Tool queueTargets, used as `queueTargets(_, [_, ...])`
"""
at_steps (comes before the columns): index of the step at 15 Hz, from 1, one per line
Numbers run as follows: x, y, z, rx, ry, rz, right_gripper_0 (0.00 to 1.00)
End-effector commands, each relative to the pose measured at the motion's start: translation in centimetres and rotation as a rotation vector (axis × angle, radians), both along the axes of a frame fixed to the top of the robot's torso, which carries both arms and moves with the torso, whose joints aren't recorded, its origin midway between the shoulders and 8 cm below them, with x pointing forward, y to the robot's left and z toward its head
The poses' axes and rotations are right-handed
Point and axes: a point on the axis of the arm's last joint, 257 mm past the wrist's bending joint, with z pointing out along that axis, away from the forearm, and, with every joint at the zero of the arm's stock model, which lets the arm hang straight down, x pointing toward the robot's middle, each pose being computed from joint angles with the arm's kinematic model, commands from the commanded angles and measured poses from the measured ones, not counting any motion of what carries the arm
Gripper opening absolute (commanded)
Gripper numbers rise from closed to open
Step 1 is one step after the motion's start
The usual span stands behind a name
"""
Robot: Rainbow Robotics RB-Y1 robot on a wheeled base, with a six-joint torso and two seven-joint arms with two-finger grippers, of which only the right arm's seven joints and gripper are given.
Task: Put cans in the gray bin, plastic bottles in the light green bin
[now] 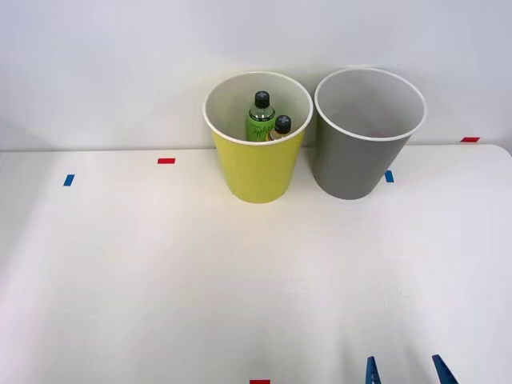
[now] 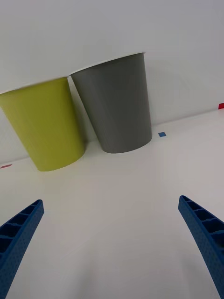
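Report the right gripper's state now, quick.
Right gripper: open, fingers spread wide, holding nothing, above the white table short of the light green bin and gray bin.

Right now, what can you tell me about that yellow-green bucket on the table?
The light green bin is a tall, round, tapered bucket, lime outside, with a white rim and white inside; it looks like smooth plastic. It stands upright at the far side of the white table, close beside the gray bin. Inside it stand two plastic bottles with black caps, one bright green.
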Motion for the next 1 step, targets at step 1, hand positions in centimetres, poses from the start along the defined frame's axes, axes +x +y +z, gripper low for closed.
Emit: queueTargets(1, [0.00,0.00,0.00,0.000,0.000,0.000,1.00])
